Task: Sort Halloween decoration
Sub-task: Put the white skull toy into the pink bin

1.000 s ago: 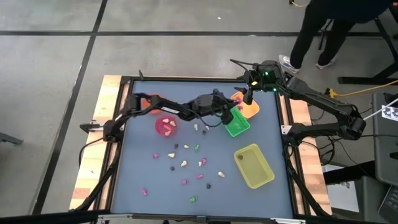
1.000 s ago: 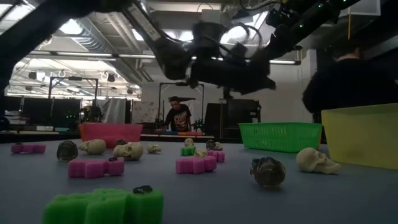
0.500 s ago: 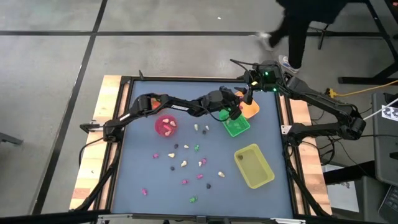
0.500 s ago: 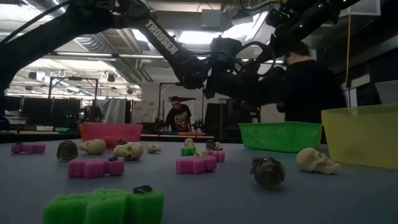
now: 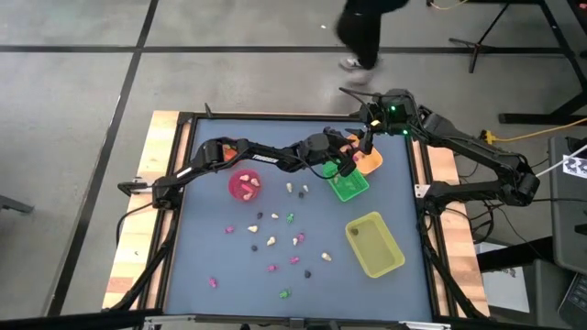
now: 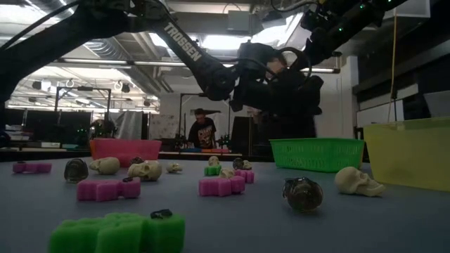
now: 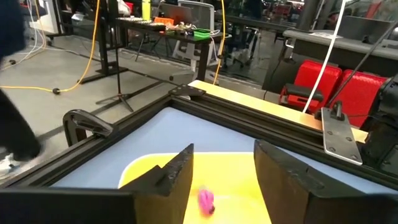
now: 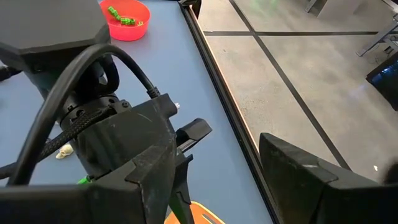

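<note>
Several tiny pink, green, cream and dark Halloween trinkets [image 5: 275, 240] lie scattered on the blue table top [image 5: 211, 247]; the low view shows them close up [image 6: 219, 185]. My left gripper [image 5: 347, 161] [image 7: 224, 149] reaches across to the orange tray [image 5: 370, 160] and hangs open above it. A pink trinket [image 7: 206, 201] shows between its open fingers, down on the tray; it touches neither finger. My right gripper [image 5: 365, 147] [image 8: 211, 155] waits open just beside it, near the far right corner, with nothing between its fingers.
A green tray [image 5: 349, 185] and a yellow tray [image 5: 374, 244] stand on the right half. A pink cup [image 5: 245, 184] stands left of centre. A round cup holding green trinkets [image 8: 126, 19] is near the far edge. A person [image 5: 365, 27] walks beyond the table.
My left gripper has gone from above the green tray a little toward the table's far right, to the orange tray, and has stopped there. The person behind the table has walked toward the left.
</note>
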Tool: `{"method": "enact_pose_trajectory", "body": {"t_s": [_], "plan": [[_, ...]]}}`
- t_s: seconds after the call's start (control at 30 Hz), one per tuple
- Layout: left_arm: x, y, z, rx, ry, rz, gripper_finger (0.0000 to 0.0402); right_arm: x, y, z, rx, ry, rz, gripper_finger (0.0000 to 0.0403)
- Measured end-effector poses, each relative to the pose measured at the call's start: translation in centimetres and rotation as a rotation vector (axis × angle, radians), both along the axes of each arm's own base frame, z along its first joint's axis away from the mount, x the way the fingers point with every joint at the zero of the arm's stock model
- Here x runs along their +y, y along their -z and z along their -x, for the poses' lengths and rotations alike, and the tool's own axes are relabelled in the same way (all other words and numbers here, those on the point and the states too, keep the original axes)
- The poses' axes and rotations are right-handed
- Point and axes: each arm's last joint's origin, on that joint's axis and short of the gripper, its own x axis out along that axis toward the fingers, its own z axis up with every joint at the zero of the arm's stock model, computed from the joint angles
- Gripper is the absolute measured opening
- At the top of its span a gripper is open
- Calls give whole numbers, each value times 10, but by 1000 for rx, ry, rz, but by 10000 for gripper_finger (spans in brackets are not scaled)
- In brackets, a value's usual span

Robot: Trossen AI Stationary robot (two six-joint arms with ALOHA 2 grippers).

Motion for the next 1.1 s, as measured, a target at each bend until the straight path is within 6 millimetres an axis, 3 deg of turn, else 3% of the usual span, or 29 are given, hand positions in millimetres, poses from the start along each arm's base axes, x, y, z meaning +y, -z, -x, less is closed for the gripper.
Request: {"method": "enact_pose_trajectory", "body": {"t_s": [0.4, 0.67, 0.9, 1.1], "plan": [[-3, 0, -1, 3, 14, 1, 163, 0, 0, 0, 2, 0, -1, 230], [-21, 0, -2, 112, 218, 60, 163, 0, 1, 0, 8, -1, -5, 230], [-42, -29, 7, 270, 307, 25, 163, 0, 1, 0, 13, 3, -6, 230], [-73, -61, 24, 459, 397, -25, 163, 1, 2, 1, 26, 4, -14, 230]]}}
